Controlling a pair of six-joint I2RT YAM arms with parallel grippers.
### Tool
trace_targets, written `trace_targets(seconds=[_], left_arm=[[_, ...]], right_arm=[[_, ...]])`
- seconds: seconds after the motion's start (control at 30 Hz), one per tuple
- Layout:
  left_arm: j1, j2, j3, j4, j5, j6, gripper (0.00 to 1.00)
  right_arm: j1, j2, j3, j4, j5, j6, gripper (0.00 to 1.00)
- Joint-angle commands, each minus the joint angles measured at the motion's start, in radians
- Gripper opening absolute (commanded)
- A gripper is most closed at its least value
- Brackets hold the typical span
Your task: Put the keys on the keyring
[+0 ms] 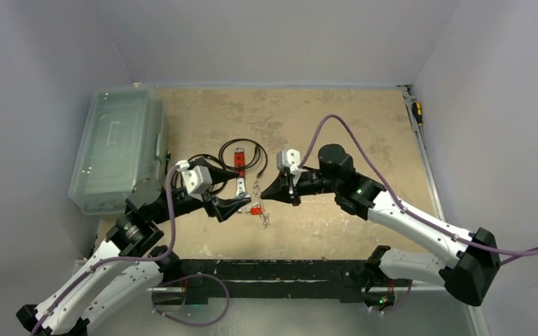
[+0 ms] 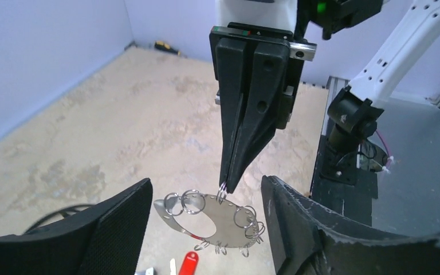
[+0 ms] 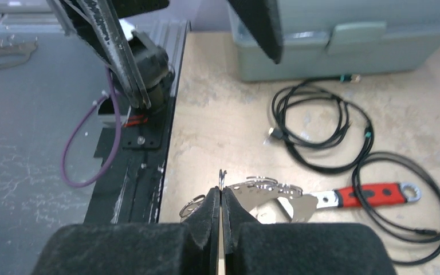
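The right end effector (image 1: 266,195) is closed, its two black fingers (image 2: 246,132) pressed flat together. It pinches a thin strand of silvery wire that belongs to the keyring (image 3: 222,174). In the right wrist view a short hook of that wire pokes out just past the fingertips. The rest of the keyring hangs and trails toward 6 o'clock near the middle of the tabletop (image 1: 336,119). It hangs in the air, seen from above just beside the silvery head of the red-handled wrench (image 3: 372,195).

Small wire rings and curls line the edge of the keyring's flat silvery plate. I cannot make out any separate keys beside the pinched wire. A red tag (image 2: 188,264) lies on the tabletop at 5 o'clock from the wrench head.

The left end effector (image 2: 206,183) is open, jaws wide apart and holding nothing. It sits at 9 o'clock from the right one, and its fingers flank the wrench head and keyring without touching them.

Two black coiled cables (image 3: 315,126) lie at 11 o'clock from the keyring. A clear plastic box (image 1: 115,147) sits at the tabletop's 9 o'clock edge.
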Motion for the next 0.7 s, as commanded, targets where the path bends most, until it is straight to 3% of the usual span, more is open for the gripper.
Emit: trace_targets(seconds=[0.0,0.23,0.67], left_arm=[[0.003,-0.072,-0.047,0.095,0.03,-0.027,0.67],[0.007,-0.114,-0.08,0.192,0.142,-0.028,0.58],[0.008,-0.112,-0.096,0.243,0.215,-0.035,0.26]], right_arm=[[0.003,-0.09,-0.037,0.237,0.003,0.063,0.0],[0.003,-0.177,-0.187,0.673,-0.035,0.281,0.0],[0.003,-0.151,-0.187,0.913,-0.145,0.454,0.0]])
